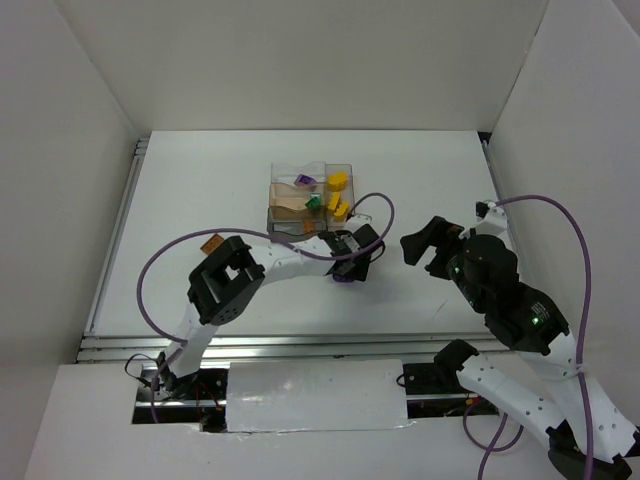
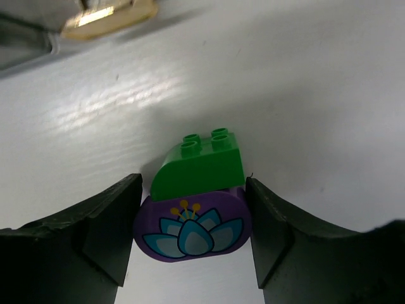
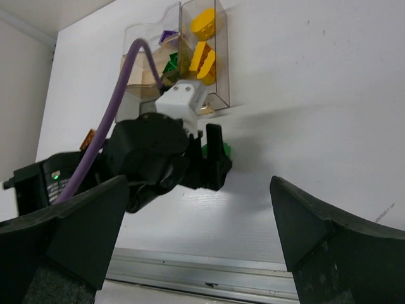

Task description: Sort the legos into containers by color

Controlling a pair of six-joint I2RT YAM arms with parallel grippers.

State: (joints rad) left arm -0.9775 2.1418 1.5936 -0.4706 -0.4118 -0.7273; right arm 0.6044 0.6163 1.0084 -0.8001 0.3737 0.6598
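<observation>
**Q:** What does the left gripper (image 2: 193, 218) hold?

**A:** Its 2 fingers (image 2: 107, 234) press against opposite ends of the rounded purple piece with green top (image 2: 197, 170). The piece sits on or just above the table (image 2: 304, 88), just in front of the containers (image 1: 283, 222).

**Q:** And the right gripper (image 1: 428, 250)?

**A:** Its jaws stand wide apart, holding nothing, to the right of the left gripper.

**Q:** Where do the other legos lie?

**A:** 3 yellow bricks (image 1: 338, 181) occupy the right-hand compartment. A green brick (image 1: 313, 201) and a purple brick (image 1: 304, 180) sit in the compartment beside it. An orange-brown brick (image 1: 212, 243) lies on the table, left of the containers.

White arm links (image 1: 290, 262), black joints (image 1: 225, 285), purple cables (image 3: 119, 95), green LED (image 3: 56, 176).
</observation>
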